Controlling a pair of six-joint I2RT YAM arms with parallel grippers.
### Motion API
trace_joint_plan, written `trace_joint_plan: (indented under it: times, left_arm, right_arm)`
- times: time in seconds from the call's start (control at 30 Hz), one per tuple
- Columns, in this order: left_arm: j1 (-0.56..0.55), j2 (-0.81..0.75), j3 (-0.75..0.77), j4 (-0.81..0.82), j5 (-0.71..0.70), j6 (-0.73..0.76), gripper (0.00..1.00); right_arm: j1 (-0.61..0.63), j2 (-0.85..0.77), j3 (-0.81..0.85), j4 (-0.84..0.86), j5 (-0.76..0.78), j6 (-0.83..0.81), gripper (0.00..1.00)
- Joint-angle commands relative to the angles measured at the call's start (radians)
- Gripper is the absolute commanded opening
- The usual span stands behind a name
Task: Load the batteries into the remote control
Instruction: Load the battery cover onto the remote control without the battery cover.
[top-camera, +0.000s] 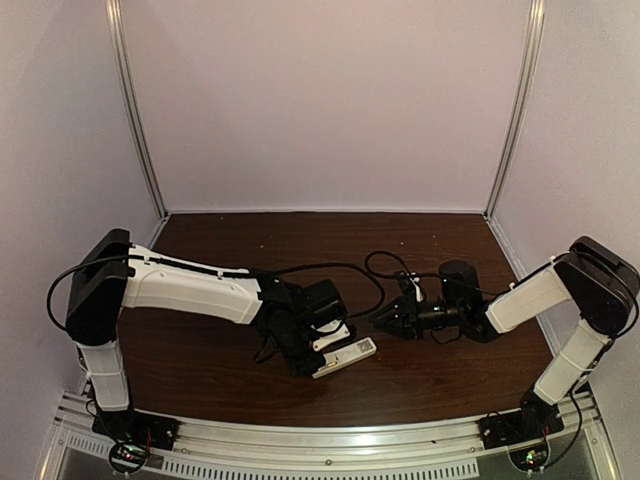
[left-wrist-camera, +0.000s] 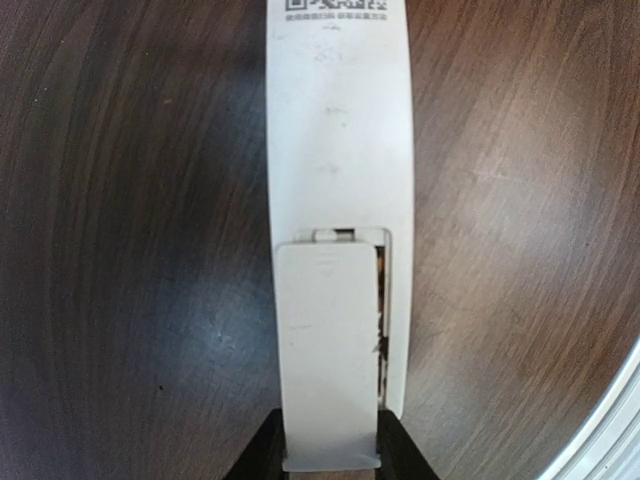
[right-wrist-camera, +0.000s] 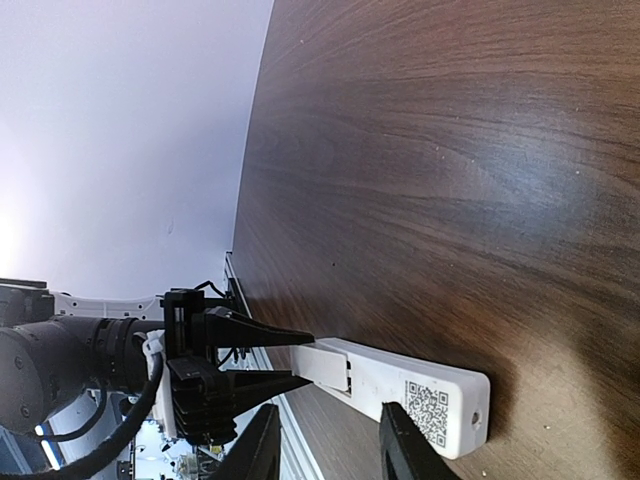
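Both batteries seem to be in; the step in hand is closing the remote control.
In the left wrist view only a gold-brown sliver of them shows beside the white cover. The cover lies over the bay with a gap along its 3 o'clock edge and overhangs the remote's 6 o'clock end. The left gripper pinches that overhang. Seen from above, the right gripper hangs at about 2 o'clock from the remote, fingers spread around nothing. The next move likely calls for squaring the cover and pushing it toward 12 o'clock until flush.
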Motion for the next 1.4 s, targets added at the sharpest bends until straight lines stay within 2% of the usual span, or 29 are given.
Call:
trace_joint_plan:
  times: [0.0,0.47,1.17,1.37]
  left_arm:
    - [0.003,0.004,0.025,0.007,0.022,-0.006,0.3]
    - [0.002,0.002,0.032,-0.002,0.056,-0.027,0.31]
    - [0.015,0.032,0.047,-0.021,0.05,-0.036,0.35]
    - [0.015,0.0,0.05,-0.021,0.062,-0.043,0.48]
  right_arm:
    - [-0.002,0.012,-0.004,0.028,-0.008,-0.011,0.36]
    - [0.002,0.044,0.002,-0.005,0.01,-0.036,0.36]
    - [0.029,0.089,0.0,0.04,0.008,-0.015,0.35]
    - [0.029,0.081,0.0,0.043,0.005,-0.012,0.36]
